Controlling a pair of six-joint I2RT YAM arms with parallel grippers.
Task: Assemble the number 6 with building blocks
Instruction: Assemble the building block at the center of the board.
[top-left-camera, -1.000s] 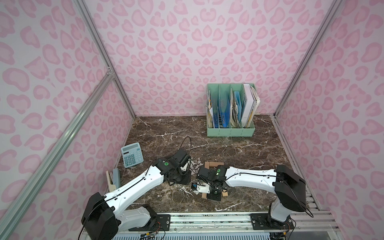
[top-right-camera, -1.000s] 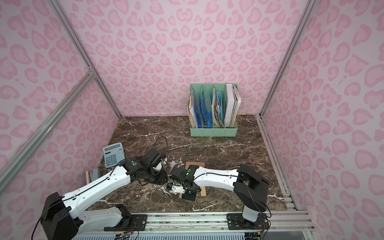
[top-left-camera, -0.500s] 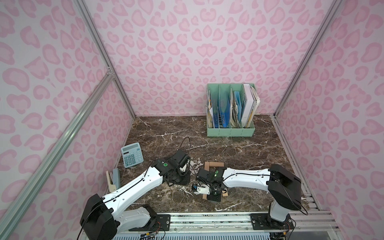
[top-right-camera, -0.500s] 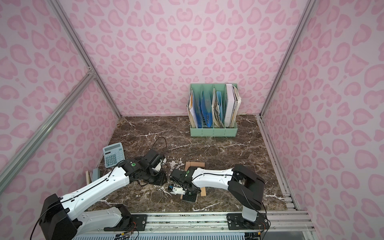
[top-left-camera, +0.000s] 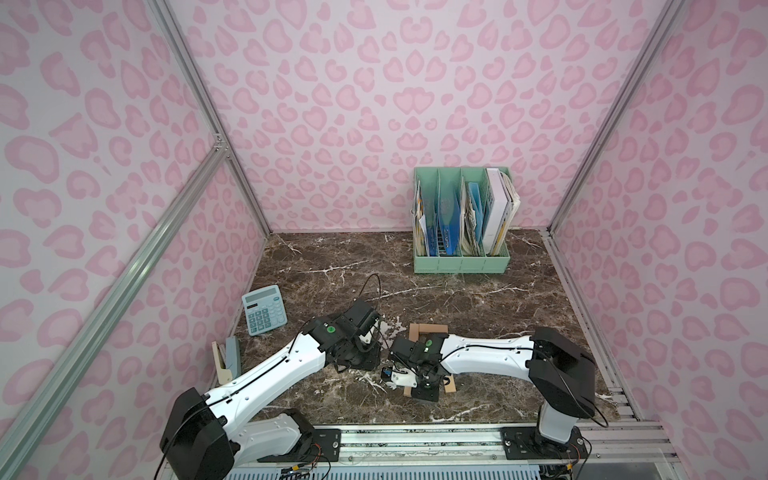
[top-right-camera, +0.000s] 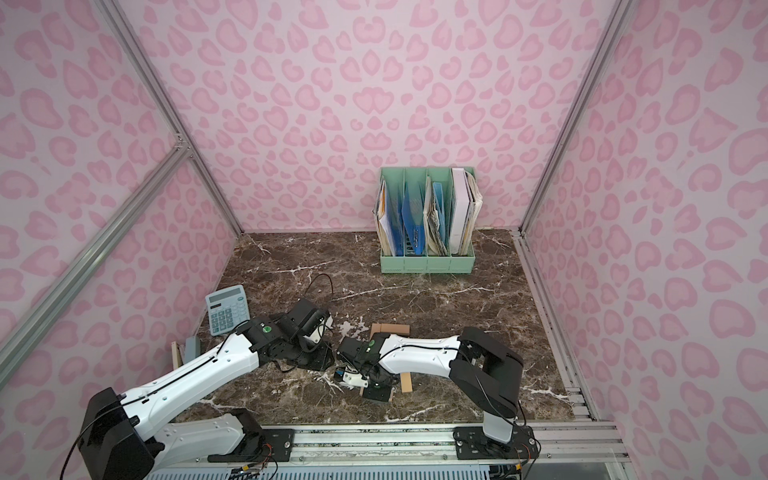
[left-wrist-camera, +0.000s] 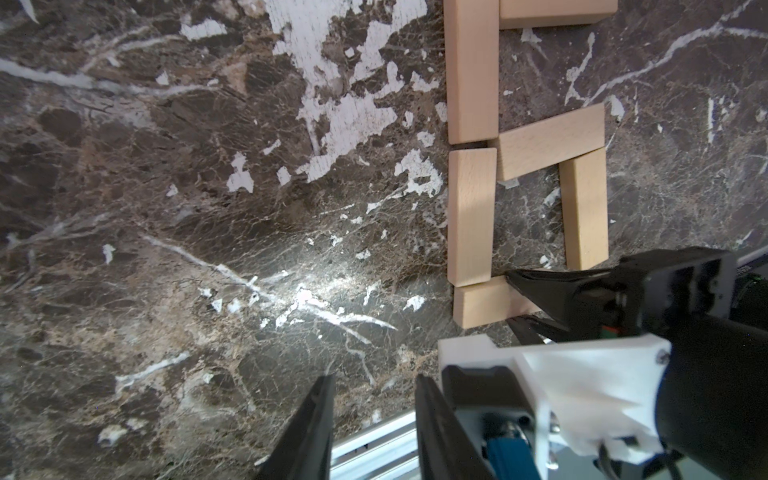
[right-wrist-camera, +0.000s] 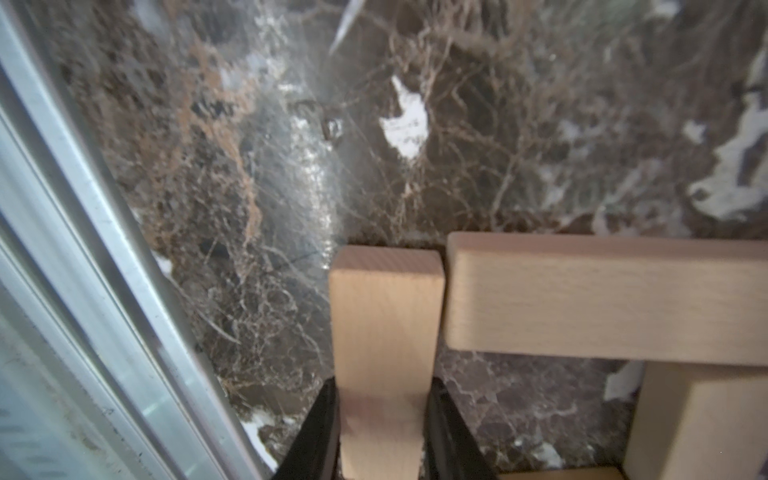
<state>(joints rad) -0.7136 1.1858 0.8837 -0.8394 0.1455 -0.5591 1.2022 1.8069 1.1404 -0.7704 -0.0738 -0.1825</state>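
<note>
Against the left wall, a beige-and-grey stapler (top-left-camera: 227, 361) is being seen at the edge of the brown marble counter (top-left-camera: 415, 286). A pale blue calculator (top-left-camera: 264, 309) is lying face up a little farther back.

Next to the right, the left tool (left-wrist-camera: 374, 378) is being held low over bare marble. In the left wrist view its two black fingers (left-wrist-camera: 316, 415) are being kept apart with nothing between them, so it is released and empty.

Just beside it, the number 6 (left-wrist-camera: 540, 145) is being laid out flat from six pale wooden building blocks (left-wrist-camera: 471, 70):
- Two blocks are lined up end to end as the long side.
- The top block (left-wrist-camera: 557, 12) is butting across at the head.
- The middle block (left-wrist-camera: 548, 141) is set across at a slight tilt.
- The side block (left-wrist-camera: 584, 208) is closing the loop.
- The bottom block (left-wrist-camera: 482, 307) is lying across the foot, just beside the end of the long side.

That bottom block is being grasped by the right tool (right-wrist-camera: 382, 384), whose fingers (right-wrist-camera: 320, 428) are being pressed against both of its long faces near one end. In both top views most of the digit is being covered by the right arm (top-left-camera: 486, 357).

Far back on the right, a mint-green file organizer (top-left-camera: 461, 264) is standing, filled with folders and papers.
</note>
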